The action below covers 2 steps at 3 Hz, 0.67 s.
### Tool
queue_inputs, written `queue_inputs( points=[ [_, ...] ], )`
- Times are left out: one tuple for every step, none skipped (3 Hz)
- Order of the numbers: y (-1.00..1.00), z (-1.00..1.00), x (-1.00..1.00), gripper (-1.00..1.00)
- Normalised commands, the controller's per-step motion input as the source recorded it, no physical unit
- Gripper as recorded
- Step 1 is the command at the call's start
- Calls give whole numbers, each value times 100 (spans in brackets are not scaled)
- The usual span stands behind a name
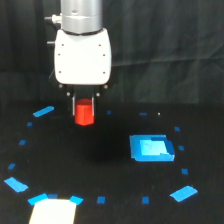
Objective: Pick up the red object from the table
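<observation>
Exterior view: white gripper (84, 107) clamped on the red object (84, 113), fingers either side of the block. Block appears lifted off the black table (115, 160); contact cannot be confirmed. Blue square piece (151, 148) lies well apart, toward the exterior view's right.
</observation>
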Motion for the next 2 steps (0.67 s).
queue_inputs(
  points=[
    [1, 9, -1, -100],
    [-19, 7, 13, -100]
  ],
)
